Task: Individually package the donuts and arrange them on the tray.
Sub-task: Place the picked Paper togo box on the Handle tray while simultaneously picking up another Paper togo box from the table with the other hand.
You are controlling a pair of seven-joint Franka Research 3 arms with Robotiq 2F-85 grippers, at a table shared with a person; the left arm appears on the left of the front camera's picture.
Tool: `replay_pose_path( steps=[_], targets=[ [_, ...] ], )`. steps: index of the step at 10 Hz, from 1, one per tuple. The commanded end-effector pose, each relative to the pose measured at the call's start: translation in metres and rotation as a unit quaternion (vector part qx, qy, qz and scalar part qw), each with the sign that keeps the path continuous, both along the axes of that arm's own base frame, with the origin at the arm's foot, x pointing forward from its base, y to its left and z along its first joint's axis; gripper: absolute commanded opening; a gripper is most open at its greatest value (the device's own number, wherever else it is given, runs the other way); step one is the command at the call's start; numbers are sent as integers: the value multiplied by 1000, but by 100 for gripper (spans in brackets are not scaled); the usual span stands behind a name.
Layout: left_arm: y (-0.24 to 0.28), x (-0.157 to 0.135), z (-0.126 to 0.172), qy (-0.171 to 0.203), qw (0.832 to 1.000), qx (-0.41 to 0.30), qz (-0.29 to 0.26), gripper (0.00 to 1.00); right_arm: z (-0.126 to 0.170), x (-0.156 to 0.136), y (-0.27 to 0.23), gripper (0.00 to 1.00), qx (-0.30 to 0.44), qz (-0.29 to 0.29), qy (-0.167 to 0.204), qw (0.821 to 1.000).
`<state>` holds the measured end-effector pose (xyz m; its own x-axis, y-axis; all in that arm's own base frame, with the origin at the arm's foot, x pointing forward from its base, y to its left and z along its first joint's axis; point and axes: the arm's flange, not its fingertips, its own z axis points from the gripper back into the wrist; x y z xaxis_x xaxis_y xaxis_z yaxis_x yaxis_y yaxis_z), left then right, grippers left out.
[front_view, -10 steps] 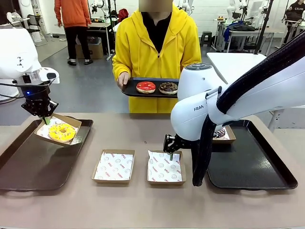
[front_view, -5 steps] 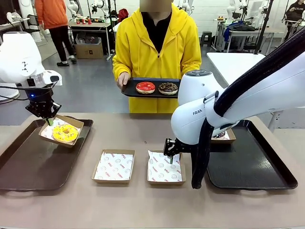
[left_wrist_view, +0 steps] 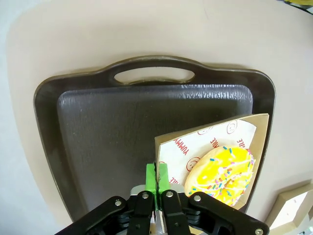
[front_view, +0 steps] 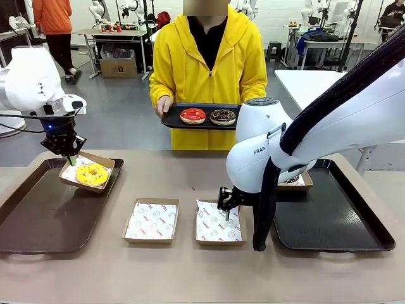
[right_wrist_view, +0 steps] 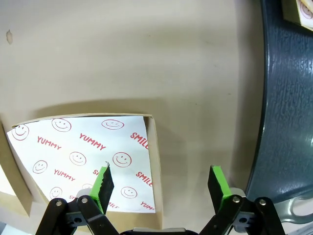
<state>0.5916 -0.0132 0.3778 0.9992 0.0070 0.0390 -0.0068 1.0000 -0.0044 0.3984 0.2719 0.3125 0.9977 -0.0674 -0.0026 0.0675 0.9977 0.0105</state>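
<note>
Over on the far left, the left pincer (front_view: 71,158) has its green pads pressed together on the wall of a paper-lined cardboard box (left_wrist_view: 195,144), and the yellow-glazed donut (front_view: 92,174) sits inside it. The box hangs tilted over the far corner of the left tray (front_view: 38,218). That looks like the smart hold. The donut is probably light, soft and sticky-glazed, easy to dent or smear, so the box edge takes the grip. But thin card may flex, and a tilt could let the donut slide on its paper. Moving along, two empty boxes (front_view: 150,220) wait side by side on the smooth beige tabletop. Beyond them a person's hand (front_view: 163,106) holds a small black tray (front_view: 171,121) with the glossy red donut (front_view: 193,115) and the chocolate donut (front_view: 223,116). The right pincer (right_wrist_view: 160,183) is spread wide, hovering across the right-hand wall of the second empty box. On the right tray (front_view: 342,228), a boxed sprinkled donut (front_view: 292,178) peeks out behind the arm. Both big trays look slick, with raised rims. An open workshop with tables lies beyond.
</note>
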Motion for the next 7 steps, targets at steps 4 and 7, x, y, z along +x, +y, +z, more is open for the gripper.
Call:
replay_pose_path(
  steps=[4,7],
  targets=[
    [-4,11,0,11,1000,-9,8,1,-2,7,4,100,19,3,8,1000],
    [-5,12,-2,10,1000,-9,8,1,-2,6,4,100,20,3,5,1000]
  ],
)
